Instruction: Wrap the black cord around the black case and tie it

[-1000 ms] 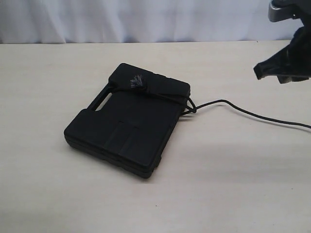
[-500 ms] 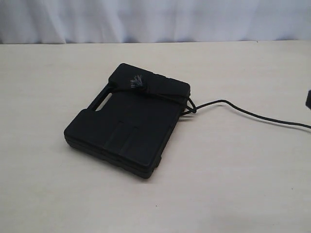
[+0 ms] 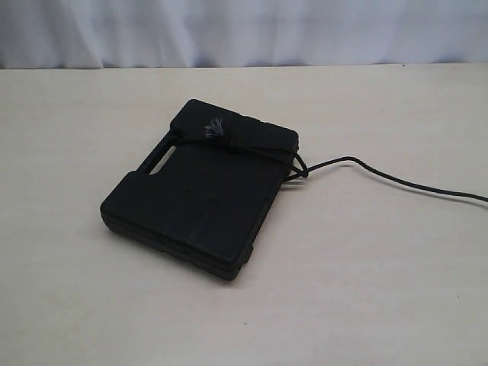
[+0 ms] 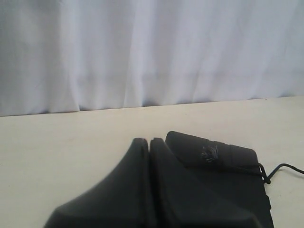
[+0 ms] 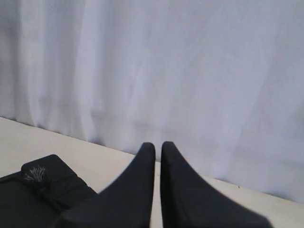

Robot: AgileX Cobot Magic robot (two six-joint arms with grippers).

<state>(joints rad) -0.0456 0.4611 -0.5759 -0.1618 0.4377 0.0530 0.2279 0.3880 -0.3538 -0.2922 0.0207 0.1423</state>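
Note:
The black case (image 3: 200, 194) lies flat on the pale table, its slot handle (image 3: 160, 158) on the left edge. The black cord (image 3: 364, 165) crosses the case's far end, with a frayed grey tuft (image 3: 214, 128) on top and a knot (image 3: 303, 172) at the right corner. From there it trails right, out of the exterior view. Neither gripper shows in the exterior view. My left gripper (image 4: 148, 139) is shut on nothing, held above the table with the case (image 4: 223, 164) and tuft (image 4: 209, 153) beyond it. My right gripper (image 5: 157, 144) is shut and empty, the case (image 5: 45, 187) off to its side.
A white curtain (image 3: 244, 30) hangs along the table's far edge. The bare tabletop (image 3: 366, 274) surrounds the case on all sides.
The right gripper, seen at the upper right of the exterior view a second ago, has withdrawn past the right edge and out of sight. Case and cord have not moved.

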